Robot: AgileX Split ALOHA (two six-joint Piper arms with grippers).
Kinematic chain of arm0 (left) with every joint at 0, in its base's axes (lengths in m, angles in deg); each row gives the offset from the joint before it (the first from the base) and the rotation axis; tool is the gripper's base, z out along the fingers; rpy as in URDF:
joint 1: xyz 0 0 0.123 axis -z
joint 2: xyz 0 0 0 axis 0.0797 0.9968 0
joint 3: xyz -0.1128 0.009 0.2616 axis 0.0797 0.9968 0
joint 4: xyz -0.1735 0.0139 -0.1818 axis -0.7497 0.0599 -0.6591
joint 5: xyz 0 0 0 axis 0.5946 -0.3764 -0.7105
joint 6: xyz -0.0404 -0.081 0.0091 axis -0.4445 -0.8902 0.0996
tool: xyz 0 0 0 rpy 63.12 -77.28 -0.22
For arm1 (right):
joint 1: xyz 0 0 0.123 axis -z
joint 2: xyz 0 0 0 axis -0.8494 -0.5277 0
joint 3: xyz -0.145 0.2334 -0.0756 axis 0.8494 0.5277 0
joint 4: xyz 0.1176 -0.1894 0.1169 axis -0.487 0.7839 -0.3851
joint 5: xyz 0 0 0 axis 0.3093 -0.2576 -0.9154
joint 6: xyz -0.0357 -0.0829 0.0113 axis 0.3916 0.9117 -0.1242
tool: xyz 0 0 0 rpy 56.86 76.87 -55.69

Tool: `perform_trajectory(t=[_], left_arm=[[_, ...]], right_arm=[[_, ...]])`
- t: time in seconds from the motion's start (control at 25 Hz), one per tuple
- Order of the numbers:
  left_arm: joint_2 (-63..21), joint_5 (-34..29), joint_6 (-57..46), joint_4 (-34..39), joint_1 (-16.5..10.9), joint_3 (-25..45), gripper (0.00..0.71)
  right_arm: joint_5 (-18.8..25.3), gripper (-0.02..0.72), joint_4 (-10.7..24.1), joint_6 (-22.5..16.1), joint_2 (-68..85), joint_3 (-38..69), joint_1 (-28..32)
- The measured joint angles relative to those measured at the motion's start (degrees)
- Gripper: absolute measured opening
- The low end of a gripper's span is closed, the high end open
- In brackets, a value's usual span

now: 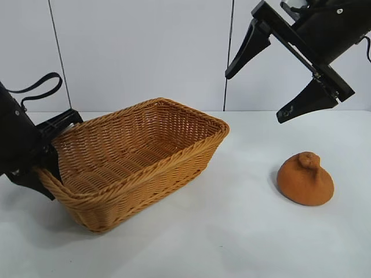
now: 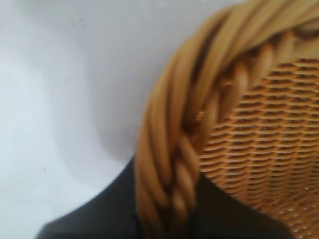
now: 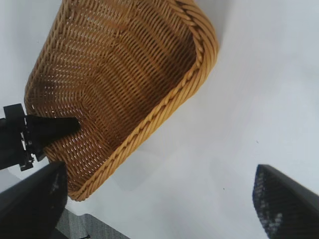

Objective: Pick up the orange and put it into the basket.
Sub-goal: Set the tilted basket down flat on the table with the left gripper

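Observation:
The orange [image 1: 305, 179], a matte orange-brown lump with a small knob, lies on the white table at the right. The wicker basket [image 1: 174, 152] stands at centre left, turned at a slant with its left end nearer the camera. My left gripper [image 1: 45, 157] is shut on the basket's braided rim [image 2: 174, 164] at that end; one finger reaches inside the basket, also seen in the right wrist view [image 3: 52, 127]. My right gripper [image 1: 255, 95] hangs open and empty high above the table, up and left of the orange. The orange is out of both wrist views.
The white table [image 1: 232, 231] spreads between the basket and the orange. A pale wall with vertical seams stands behind. The table's edge and a grey floor [image 3: 84, 229] show in the right wrist view past the basket [image 3: 119, 79].

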Motion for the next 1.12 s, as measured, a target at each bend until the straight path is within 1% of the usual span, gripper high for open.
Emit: perform_trajectory(t=[0.16, 0.36, 0.6, 0.76, 0.92, 1.04, 1.12], left_arm=[[0.0, -3.3, 5.2, 0.4, 0.0, -4.1, 0.085], [0.1, -6.0, 9.2, 2.2, 0.0, -5.7, 0.085], [5.1, -13.8, 16.8, 2.1, 0.0, -9.7, 0.085], [8.1, -16.7, 20.0, 1.8, 0.1, -13.9, 0.085], [10.1, -16.8, 21.4, 1.7, 1.4, -15.6, 0.085], [12.2, -16.0, 22.1, 1.8, 2.8, -15.6, 0.085], [13.6, -15.1, 22.6, 2.3, 3.4, -15.6, 0.085]], right_arm=[[0.0, 0.694, 0.0, 0.0, 0.0, 0.0, 0.0], [0.2, 0.694, 0.0, 0.0, 0.0, 0.0, 0.0], [0.7, 0.694, 0.0, 0.0, 0.0, 0.0, 0.0], [1.3, 0.694, 0.0, 0.0, 0.0, 0.0, 0.0], [1.3, 0.694, 0.0, 0.0, 0.0, 0.0, 0.0], [1.3, 0.694, 0.0, 0.0, 0.0, 0.0, 0.0], [1.3, 0.694, 0.0, 0.0, 0.0, 0.0, 0.0]])
